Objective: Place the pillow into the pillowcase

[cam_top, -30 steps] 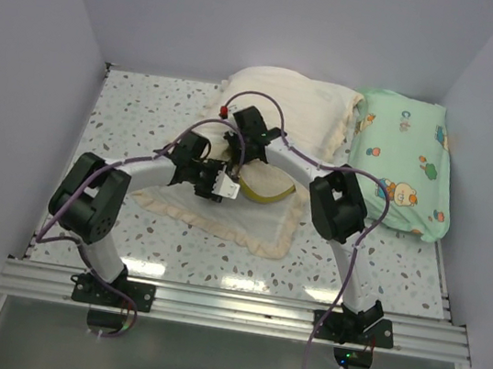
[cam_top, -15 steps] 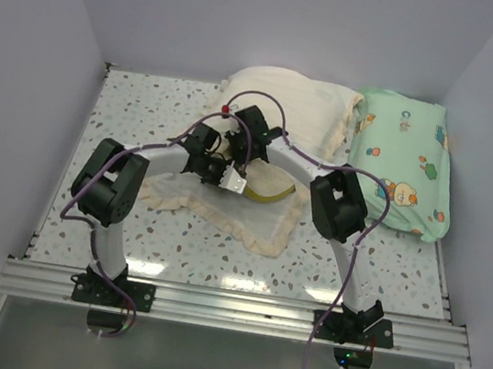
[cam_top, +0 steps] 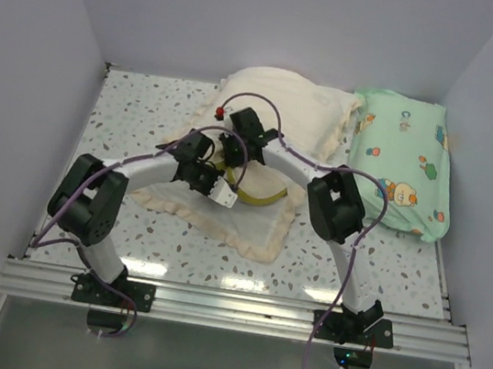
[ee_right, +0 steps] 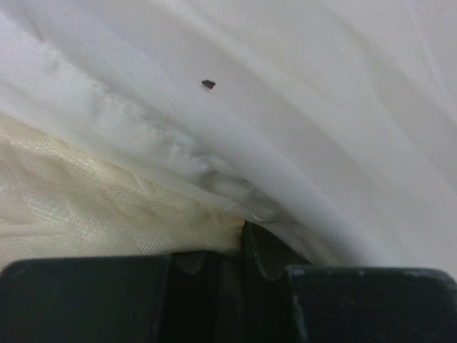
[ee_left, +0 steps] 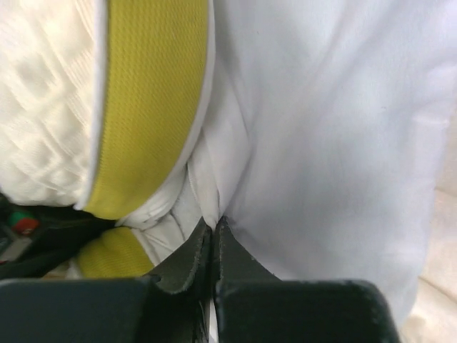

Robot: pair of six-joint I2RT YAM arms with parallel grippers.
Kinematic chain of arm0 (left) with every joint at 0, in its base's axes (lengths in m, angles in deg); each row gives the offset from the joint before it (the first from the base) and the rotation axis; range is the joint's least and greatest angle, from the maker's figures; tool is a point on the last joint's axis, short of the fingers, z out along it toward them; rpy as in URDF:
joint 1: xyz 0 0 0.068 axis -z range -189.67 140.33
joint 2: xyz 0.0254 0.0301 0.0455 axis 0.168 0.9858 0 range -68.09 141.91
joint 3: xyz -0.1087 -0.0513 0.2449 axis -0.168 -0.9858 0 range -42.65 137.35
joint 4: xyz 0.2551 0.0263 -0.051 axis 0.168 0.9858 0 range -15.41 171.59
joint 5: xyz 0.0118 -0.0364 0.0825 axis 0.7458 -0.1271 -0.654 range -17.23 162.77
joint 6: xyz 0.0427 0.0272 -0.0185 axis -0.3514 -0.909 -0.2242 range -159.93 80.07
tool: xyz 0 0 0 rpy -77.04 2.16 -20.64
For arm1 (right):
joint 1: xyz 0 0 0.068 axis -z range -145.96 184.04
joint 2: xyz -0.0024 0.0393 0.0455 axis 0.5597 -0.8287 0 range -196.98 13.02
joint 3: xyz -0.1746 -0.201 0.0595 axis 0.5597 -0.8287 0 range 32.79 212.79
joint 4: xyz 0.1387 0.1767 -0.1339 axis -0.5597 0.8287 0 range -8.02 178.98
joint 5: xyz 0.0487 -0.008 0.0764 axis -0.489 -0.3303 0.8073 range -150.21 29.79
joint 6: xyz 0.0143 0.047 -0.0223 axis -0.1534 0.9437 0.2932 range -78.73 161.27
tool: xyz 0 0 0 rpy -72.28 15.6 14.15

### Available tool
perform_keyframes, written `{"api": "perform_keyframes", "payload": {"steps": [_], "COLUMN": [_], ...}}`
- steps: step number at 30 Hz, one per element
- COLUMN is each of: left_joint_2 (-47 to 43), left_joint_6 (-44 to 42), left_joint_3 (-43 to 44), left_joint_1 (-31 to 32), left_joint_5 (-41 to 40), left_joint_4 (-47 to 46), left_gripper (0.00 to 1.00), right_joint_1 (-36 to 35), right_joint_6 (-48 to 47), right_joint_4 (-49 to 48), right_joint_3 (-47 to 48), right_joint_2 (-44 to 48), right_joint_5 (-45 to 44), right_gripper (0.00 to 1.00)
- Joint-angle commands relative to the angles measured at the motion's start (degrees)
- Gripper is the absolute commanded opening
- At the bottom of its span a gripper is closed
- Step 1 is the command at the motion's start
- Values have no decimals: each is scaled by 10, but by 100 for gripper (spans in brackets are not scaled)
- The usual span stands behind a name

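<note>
Top external: pillowcase lies limp, white-grey face up, mid-table, ruffled trim along its near edge; pillow sits at far side, quilted cream bulk toward back wall. Its yellow edge shows as a curved strip at centre, near both wrists, w/ case fabric around it. How much of pillow is inside the case: cannot tell from this view. Mint-green pillow, cartoon print, lies at right, just beside the cream one, neither arm on it

L arm reaches in from left side, left gripper low over the case, just beside the yellow strip. R arm arcs over from right side, right gripper down at the fabric just behind the L one; the two are close together

Left wrist: fingers pressed together, no gap visible, a fold of white case fabric pinched at the tips. Yellow band runs just left of the pinch, quilted face further left; smooth white cloth fills the right side

Right wrist: jaws nearly closed, narrow slot only, hem of white fabric leads into it -> grip on a thin layer of case cloth. Quilted cream surface lower left under the hem, smooth white folds above & right. Small dark speck on the white cloth, nature unclear
</note>
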Motion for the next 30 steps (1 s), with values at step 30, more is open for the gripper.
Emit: {"api": "perform_keyframes", "payload": {"steps": [30], "left_joint_2": [-259], "left_joint_6": [301], "left_joint_3": [60], "left_joint_1": [94], "left_joint_5": [79], "left_joint_4": [34], "left_gripper": [0], "right_joint_1": [-17], "right_joint_6": [2], "right_joint_4": [7], "right_joint_3": [-162], "right_joint_2": [5], "right_joint_5": [66], "right_gripper": [0]}}
